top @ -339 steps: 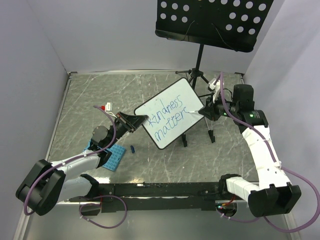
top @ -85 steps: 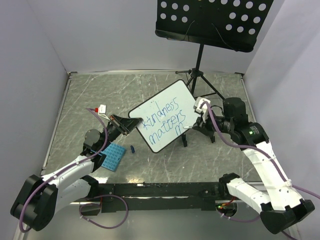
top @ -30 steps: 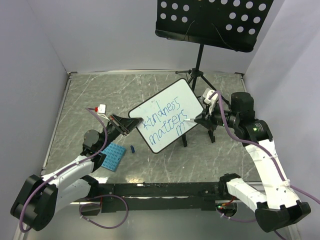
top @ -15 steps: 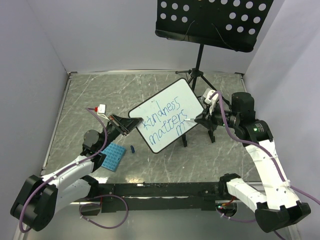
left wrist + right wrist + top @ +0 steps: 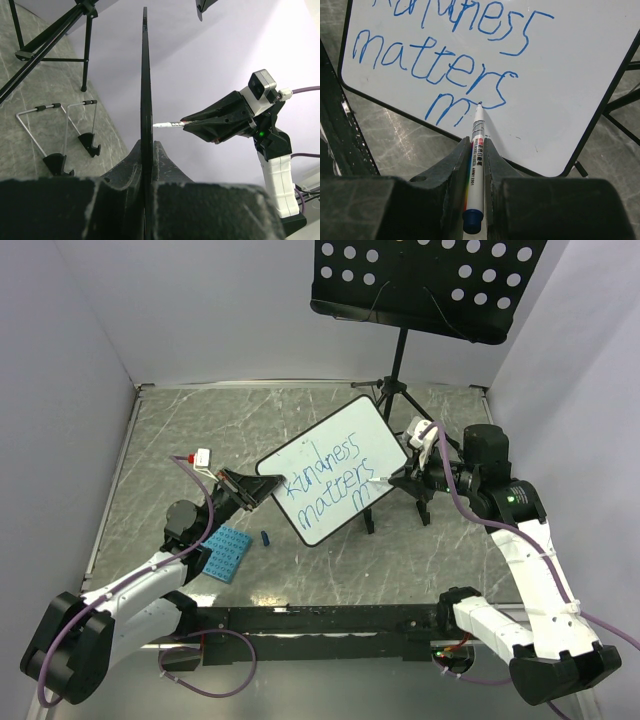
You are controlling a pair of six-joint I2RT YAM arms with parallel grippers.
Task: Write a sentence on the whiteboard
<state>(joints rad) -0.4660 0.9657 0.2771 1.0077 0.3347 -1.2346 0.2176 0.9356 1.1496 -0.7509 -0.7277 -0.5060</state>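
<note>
Over grey tabletop (image 5: 180,420) my left gripper (image 5: 262,487) clamps the whiteboard (image 5: 365,435) by its rim, likely light and stiff; right gripper (image 5: 477,146) pinches the marker (image 5: 477,127).

- The whiteboard (image 5: 372,436), white with rounded corners and a thin dark rim, sits tilted diagonally at mid-scene, its written face angled upward.
- The sentence (image 5: 432,70), in blue marker script, reads "kindness matters" across two lines, with a lone "m" beneath.

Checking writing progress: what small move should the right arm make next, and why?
Probably draw the marker rightward to start the next letter: the third line holds only an "m", the tip sits at its right end, and the left gripper clamps the whiteboard by its edge.
</note>
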